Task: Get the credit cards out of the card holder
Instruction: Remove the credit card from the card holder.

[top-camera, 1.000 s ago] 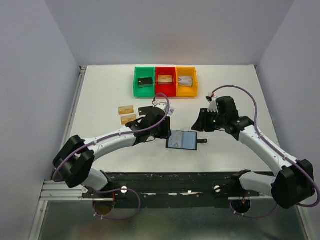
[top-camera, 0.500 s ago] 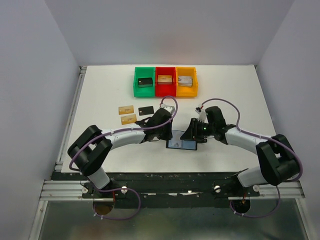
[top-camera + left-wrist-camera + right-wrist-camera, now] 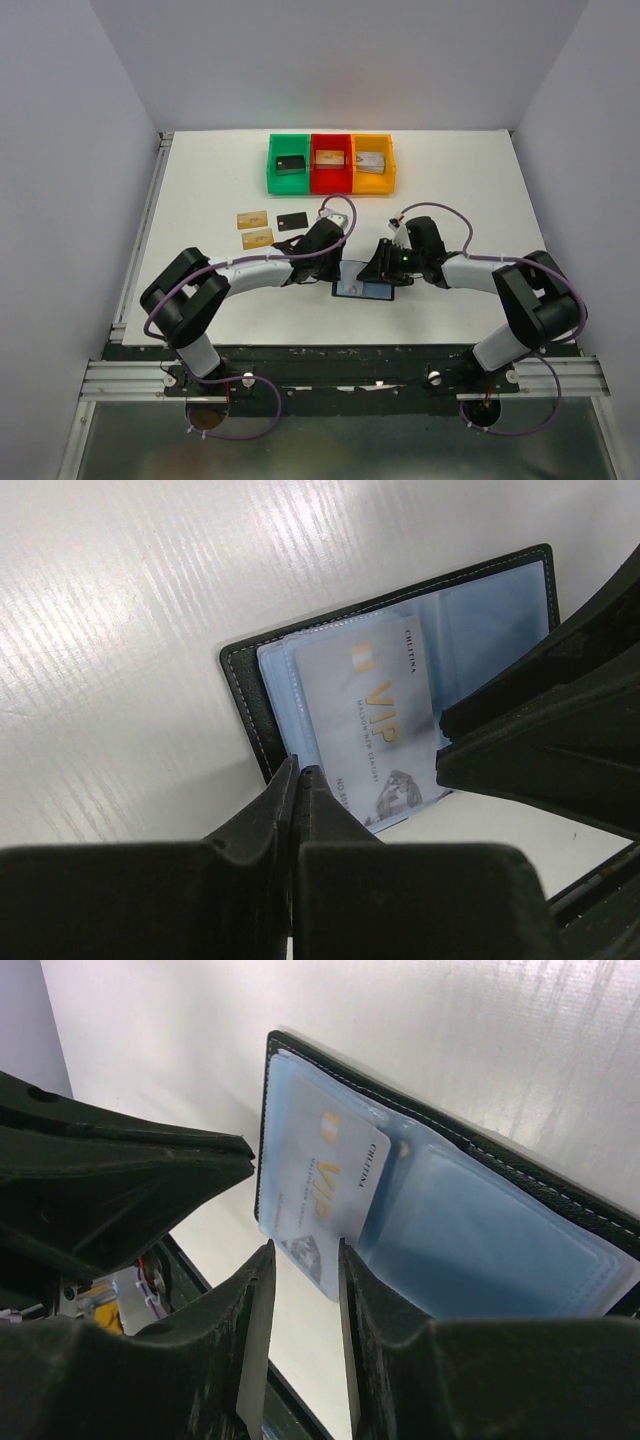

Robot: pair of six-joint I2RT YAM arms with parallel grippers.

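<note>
Bracketing the open card holder (image 3: 365,288) on the counter (image 3: 460,200), the left fingers (image 3: 250,830) are pressing clenched at its edge, apparently to pin it, while the right fingers (image 3: 215,1340) are standing parted around a silver card (image 3: 375,710) jutting from its pocket, seemingly ready to pull.

text log | silver-grey card (image 3: 368,718) lying in the open card holder (image 3: 246,698): large gold "vip" across its face | small print beneath and corner word: too fine to read
</note>
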